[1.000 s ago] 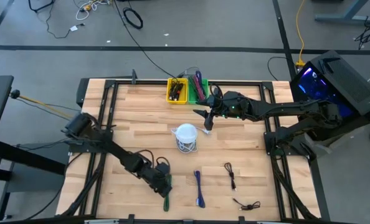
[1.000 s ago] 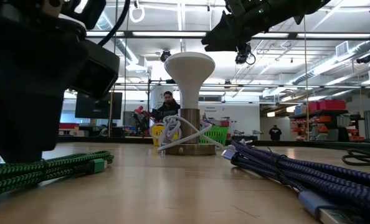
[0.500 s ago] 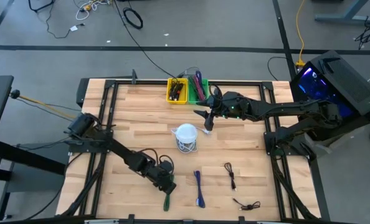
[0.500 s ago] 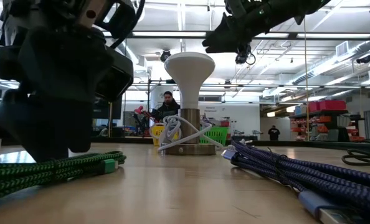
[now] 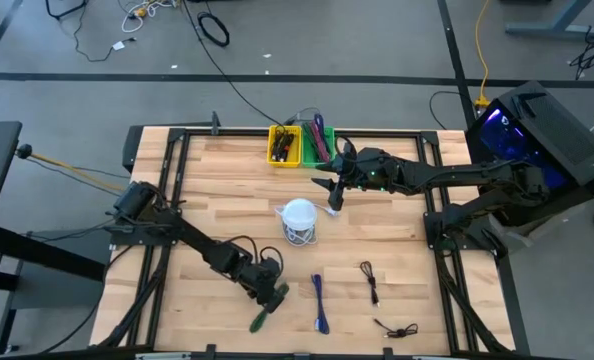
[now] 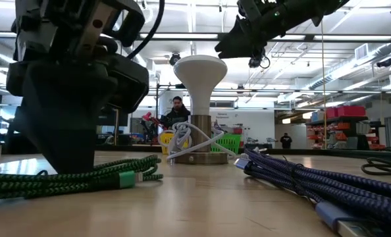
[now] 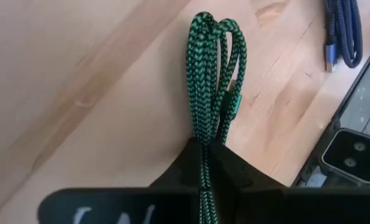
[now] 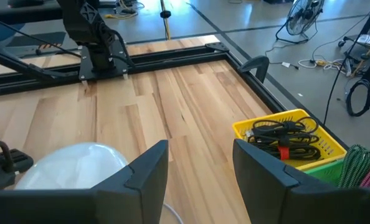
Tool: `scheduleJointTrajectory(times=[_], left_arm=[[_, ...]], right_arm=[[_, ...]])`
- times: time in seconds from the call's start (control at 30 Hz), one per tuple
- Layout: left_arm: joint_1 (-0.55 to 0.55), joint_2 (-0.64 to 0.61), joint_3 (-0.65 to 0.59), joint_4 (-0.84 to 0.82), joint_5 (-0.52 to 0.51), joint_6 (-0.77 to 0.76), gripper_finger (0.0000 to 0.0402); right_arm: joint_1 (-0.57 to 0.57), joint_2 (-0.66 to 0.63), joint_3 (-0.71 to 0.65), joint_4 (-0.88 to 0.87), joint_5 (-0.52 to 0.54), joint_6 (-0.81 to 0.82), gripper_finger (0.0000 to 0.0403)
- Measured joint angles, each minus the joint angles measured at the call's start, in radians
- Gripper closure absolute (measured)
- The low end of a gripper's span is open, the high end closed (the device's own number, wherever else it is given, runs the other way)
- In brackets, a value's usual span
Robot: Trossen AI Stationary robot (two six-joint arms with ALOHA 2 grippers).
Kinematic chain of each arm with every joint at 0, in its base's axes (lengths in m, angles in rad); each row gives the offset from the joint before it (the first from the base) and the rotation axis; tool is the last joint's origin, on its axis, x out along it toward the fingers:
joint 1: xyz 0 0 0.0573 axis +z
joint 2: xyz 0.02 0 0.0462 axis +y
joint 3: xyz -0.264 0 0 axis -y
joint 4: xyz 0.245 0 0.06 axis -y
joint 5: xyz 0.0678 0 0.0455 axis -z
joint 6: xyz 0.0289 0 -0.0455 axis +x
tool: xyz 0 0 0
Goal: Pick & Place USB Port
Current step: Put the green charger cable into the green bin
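Observation:
A green braided cable bundle lies on the wooden table near its front edge, and it also shows in the low view. My left gripper stands over the bundle's far end and is shut on it. My right gripper hangs open and empty above the far middle of the table, just beyond a white mushroom-shaped stand wrapped with white cable. In the right wrist view its fingers stand wide apart. My left gripper pinches the green bundle's several strands between its two fingers, which come from above and point down. The bundle's folded end stretches out ahead of the fingers. The bundle lies flat on the table.
A blue cable and two black cables lie at the front right. A yellow bin and a green bin holding cables stand at the far edge. A person shows far behind the table.
My left gripper has turned slightly and closed on the green bundle. The bundle has slid along the table and swung from lying near-to-far into a slant, its near end carried to the left.

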State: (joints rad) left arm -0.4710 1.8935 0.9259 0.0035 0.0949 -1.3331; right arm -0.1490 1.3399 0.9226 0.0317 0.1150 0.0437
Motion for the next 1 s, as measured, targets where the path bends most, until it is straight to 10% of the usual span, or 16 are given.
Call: scheduleJointTrajectory(times=[0.4,1.0], left_arm=[[0.036,-0.062,0.137,-0.267,-0.041,0.249,0.0393],[0.102,-0.512,0.463,-0.999,-0.654,0.767,0.0395]], right_arm=[[0.0,0.0,0.0,-0.012,0.0,0.0,0.0223],[0.003,0.0,0.0,-0.01,-0.021,0.023,0.0223]])
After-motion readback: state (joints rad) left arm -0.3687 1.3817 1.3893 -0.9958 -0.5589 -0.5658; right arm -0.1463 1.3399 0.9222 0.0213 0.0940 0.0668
